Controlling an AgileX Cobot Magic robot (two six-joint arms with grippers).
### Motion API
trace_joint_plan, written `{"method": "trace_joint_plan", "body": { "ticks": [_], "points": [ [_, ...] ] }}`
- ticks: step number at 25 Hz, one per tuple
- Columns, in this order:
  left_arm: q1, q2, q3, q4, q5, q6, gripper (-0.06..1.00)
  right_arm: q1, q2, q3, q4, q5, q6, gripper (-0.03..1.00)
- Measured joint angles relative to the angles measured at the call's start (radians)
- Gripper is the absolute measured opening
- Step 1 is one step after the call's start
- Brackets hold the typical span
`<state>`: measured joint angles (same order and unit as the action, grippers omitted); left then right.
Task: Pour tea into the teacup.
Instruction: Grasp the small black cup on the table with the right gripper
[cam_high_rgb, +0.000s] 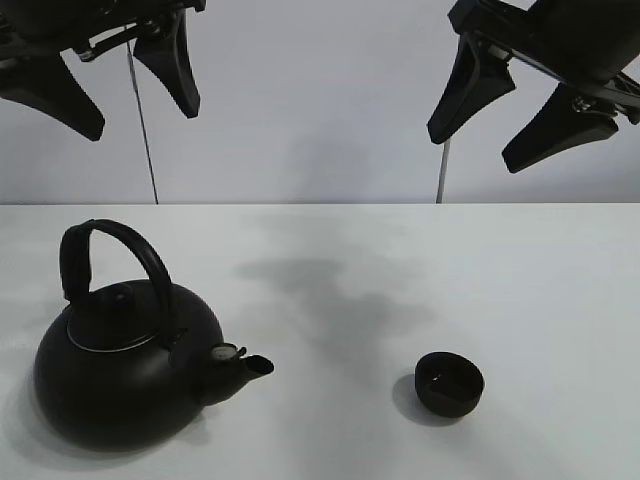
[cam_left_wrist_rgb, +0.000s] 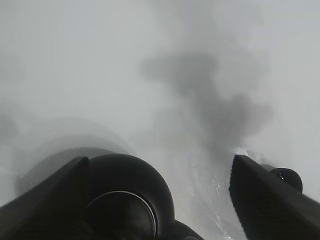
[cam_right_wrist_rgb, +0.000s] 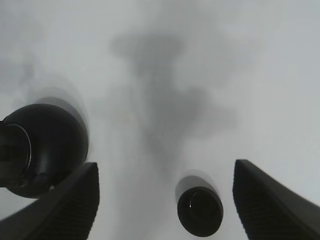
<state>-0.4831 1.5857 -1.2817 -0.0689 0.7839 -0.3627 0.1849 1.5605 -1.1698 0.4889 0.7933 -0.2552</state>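
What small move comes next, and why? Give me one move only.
Probably lower the right gripper toward the teacup. That gripper hangs open and empty high above the teacup, which stands on the table with nothing holding it. The teacup sits apart from the kettle, on the side the spout points to, so the right gripper can take it for the pouring.

This looks like a robotics lab bench. A plain white table (cam_high_rgb: 560, 300) meets a blank white wall (cam_high_rgb: 320, 100). The left gripper (cam_high_rgb: 140, 120) hangs at eleven o'clock and the right gripper (cam_high_rgb: 472, 150) at one. A kettle (cam_high_rgb: 120, 380) stands at eight and a teacup (cam_high_rgb: 450, 383) at five.
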Motion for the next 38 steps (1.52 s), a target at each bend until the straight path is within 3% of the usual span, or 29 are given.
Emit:
{"method": "trace_joint_plan", "body": {
  "ticks": [10, 23, 28, 32, 38],
  "points": [
    [0.000, 0.000, 0.000, 0.000, 0.000, 0.000, 0.56, 0.000, 0.000, 0.000, -0.005, 0.028, -0.003, 0.52],
    [0.000, 0.000, 0.000, 0.000, 0.000, 0.000, 0.56, 0.036, 0.000, 0.000, -0.017, 0.255, -0.161, 0.54],
    [0.000, 0.000, 0.000, -0.001, 0.000, 0.000, 0.56, 0.173, 0.000, 0.000, -0.141, 0.268, -0.160, 0.55],
    [0.000, 0.000, 0.000, -0.001, 0.000, 0.000, 0.56, 0.289, 0.000, 0.000, -0.283, 0.255, -0.090, 0.55],
    [0.000, 0.000, 0.000, -0.001, 0.000, 0.000, 0.56, 0.343, 0.000, 0.000, -0.429, 0.250, 0.031, 0.55]
  ]
}}
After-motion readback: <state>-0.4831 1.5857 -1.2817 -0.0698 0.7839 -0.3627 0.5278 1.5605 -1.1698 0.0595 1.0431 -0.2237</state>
